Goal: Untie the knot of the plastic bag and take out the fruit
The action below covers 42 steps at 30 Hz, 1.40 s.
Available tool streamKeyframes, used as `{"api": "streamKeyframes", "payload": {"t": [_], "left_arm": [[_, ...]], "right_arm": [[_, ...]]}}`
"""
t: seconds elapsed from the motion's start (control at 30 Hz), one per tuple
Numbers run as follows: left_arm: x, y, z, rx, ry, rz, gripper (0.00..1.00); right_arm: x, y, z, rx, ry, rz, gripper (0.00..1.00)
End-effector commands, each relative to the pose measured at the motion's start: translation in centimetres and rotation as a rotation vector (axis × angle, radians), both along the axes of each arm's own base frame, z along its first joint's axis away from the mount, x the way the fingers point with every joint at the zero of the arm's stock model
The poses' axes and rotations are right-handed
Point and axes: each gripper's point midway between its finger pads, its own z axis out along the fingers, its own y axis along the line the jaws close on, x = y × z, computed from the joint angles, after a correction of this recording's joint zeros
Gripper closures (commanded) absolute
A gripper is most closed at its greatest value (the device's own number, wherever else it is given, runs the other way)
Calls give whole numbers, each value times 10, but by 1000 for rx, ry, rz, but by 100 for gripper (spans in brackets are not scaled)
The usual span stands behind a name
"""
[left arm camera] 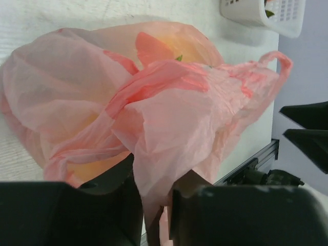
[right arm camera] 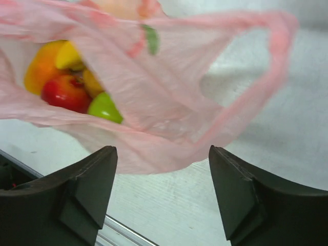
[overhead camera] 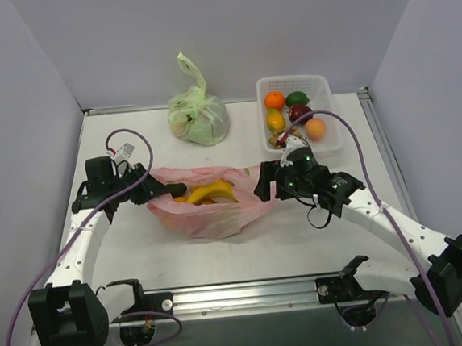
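Observation:
The pink plastic bag [overhead camera: 219, 216] lies at the table's middle with its mouth open. No knot shows. One handle loop [right arm camera: 271, 66] hangs free on the bag's right side, and it also shows in the left wrist view [left arm camera: 279, 59]. A yellow banana bunch [overhead camera: 211, 192] shows in the mouth. The right wrist view shows a red apple [right arm camera: 64, 92], a green apple [right arm camera: 105, 107] and an orange piece [right arm camera: 38, 69] inside the bag. My left gripper [overhead camera: 148, 188] [left arm camera: 154, 205] is shut on the bag's left edge. My right gripper [overhead camera: 261, 183] [right arm camera: 161, 161] is open and empty, just short of the bag's right edge.
A pale green tied bag [overhead camera: 198, 115] stands at the back centre. A white basket [overhead camera: 328, 104] at the back right holds several fruits. Its corner [left arm camera: 256, 13] shows in the left wrist view. An aluminium rail [overhead camera: 249, 289] runs along the near table edge.

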Motion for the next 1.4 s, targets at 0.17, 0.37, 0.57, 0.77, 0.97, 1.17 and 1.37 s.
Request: {"api": "streamKeyframes", "payload": {"t": [0.17, 0.37, 0.57, 0.77, 0.97, 1.17, 1.37], "left_arm": [[-6, -11, 29, 214, -137, -152, 40], [-13, 23, 49, 389, -163, -25, 3], [-27, 29, 97, 467, -280, -18, 3], [-40, -30, 113, 513, -440, -260, 3], [-43, -93, 95, 581, -508, -500, 3], [-38, -134, 67, 493, -551, -609, 3], [-48, -157, 24, 471, -488, -666, 7]], "right_arm": [[-4, 21, 73, -179, -195, 222, 17], [13, 32, 64, -249, -193, 270, 12], [31, 54, 54, -269, -169, 349, 11], [55, 54, 45, -256, -126, 333, 10], [55, 66, 41, -184, -95, 424, 10], [58, 71, 35, -143, -69, 453, 9], [63, 74, 22, -141, -44, 448, 10]]}}
